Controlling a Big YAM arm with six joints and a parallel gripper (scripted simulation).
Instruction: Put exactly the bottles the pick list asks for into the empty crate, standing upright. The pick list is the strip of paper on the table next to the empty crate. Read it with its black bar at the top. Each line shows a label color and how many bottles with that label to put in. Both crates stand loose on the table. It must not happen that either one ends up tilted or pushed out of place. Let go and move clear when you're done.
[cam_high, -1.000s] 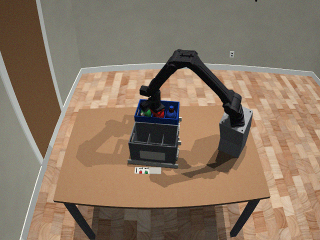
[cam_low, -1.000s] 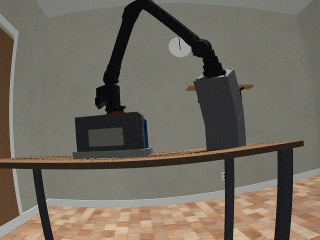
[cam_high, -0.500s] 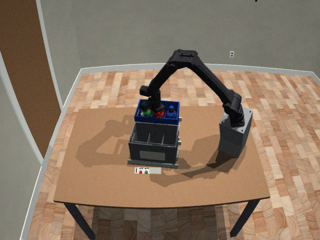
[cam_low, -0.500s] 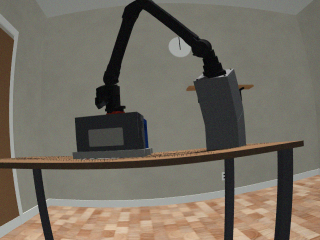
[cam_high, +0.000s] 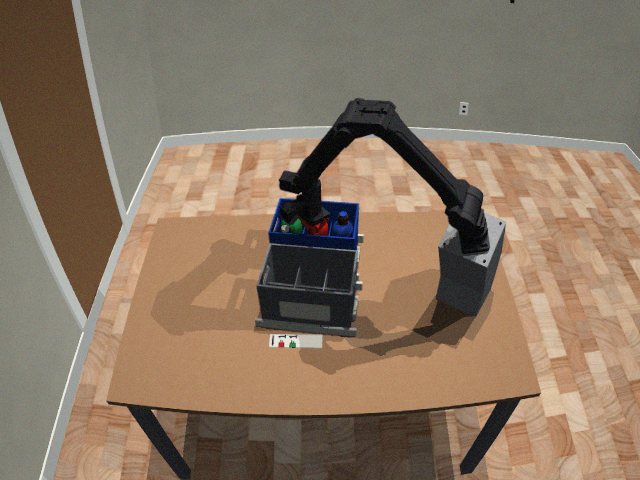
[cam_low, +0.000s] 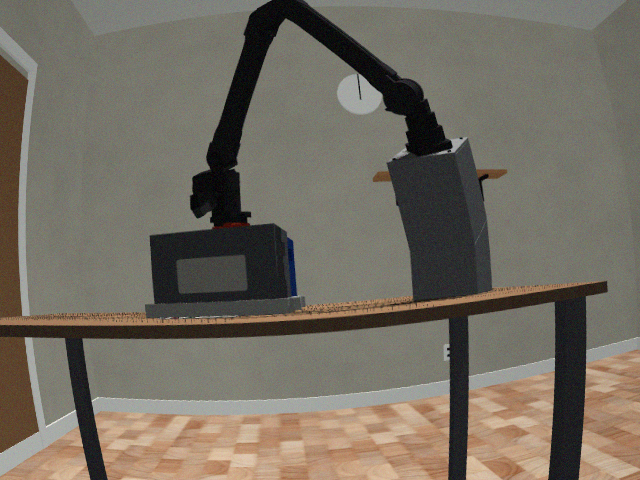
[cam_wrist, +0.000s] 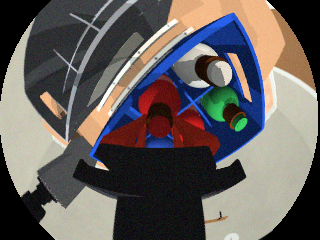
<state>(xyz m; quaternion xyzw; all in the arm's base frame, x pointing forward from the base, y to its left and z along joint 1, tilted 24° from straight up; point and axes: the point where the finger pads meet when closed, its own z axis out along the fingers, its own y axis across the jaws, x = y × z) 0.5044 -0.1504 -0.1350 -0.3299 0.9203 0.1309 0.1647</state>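
Note:
My gripper (cam_high: 314, 223) (cam_low: 231, 225) (cam_wrist: 159, 117) points down into the blue crate (cam_high: 312, 240) (cam_wrist: 257, 107), its red fingers shut on the brown neck of a red bottle (cam_wrist: 160, 96). That bottle stands among the others in the crate. A second red bottle (cam_wrist: 193, 121) is beside the right finger. A green bottle (cam_wrist: 220, 103) (cam_high: 295, 226), a white bottle (cam_wrist: 190, 67) and a blue bottle (cam_high: 342, 227) stand there too. The grey crate (cam_high: 341, 310) (cam_low: 165, 248) shows no bottles. The pick list (cam_high: 310, 341) reads red 1, green 1. The fingertips are hidden in the exterior view.
The grey crate stands directly in front of the blue crate in the top view, with dividers inside. A light grey rail (cam_high: 305, 327) (cam_low: 222, 307) runs along its front, and small pale brackets (cam_high: 358, 285) are at its right side. The arm's grey pedestal (cam_high: 465, 273) (cam_low: 439, 222) is to the right.

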